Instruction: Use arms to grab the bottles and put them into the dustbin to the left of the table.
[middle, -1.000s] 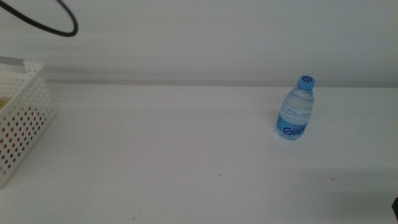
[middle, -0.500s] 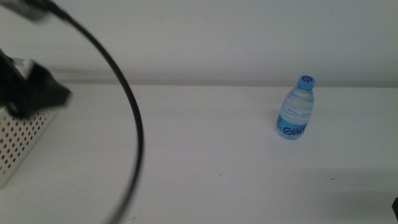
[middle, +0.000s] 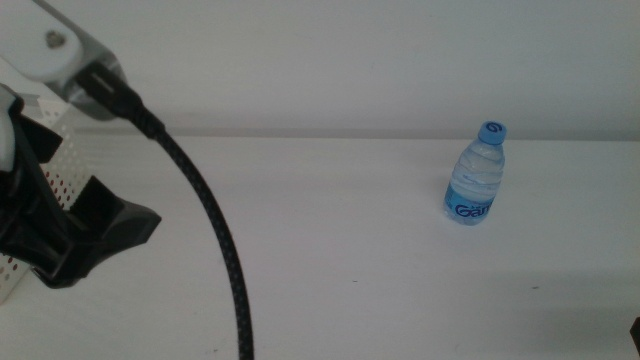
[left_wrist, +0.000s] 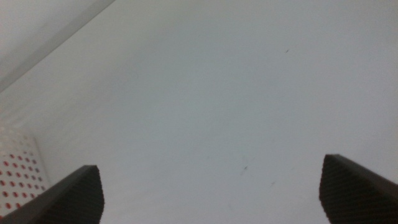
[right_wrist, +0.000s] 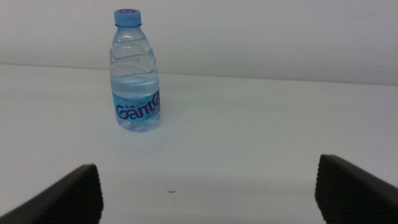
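One bottle (middle: 475, 176) stands on the table (middle: 330, 240), a clear water bottle with a blue cap (middle: 491, 131) and a blue label. It is on the right half of the surface, near the back edge and well apart from the dustbin (middle: 62, 160) at the left edge. Its long axis is vertical: the base rests flat on the table and the cap points straight up. This posture leaves the body free on all sides, so a sideways grasp around the label band appears workable.

The right tool (right_wrist: 208, 196) is low at the near right edge of the table and faces the bottle (right_wrist: 136, 74) across bare surface. Its jaws are spread wide and hold nothing. The bottle lies off the centre line between them, so the approach probably calls for a lateral correction before closing.

The left tool (left_wrist: 211, 196) is beside the dustbin (left_wrist: 18, 174), above bare table. Its jaws are also spread wide and empty. In the middle view its dark body (middle: 70, 235) and a braided cable (middle: 215, 240) cover much of the dustbin wall. Red shows through the wall holes, but the contents cannot be identified.
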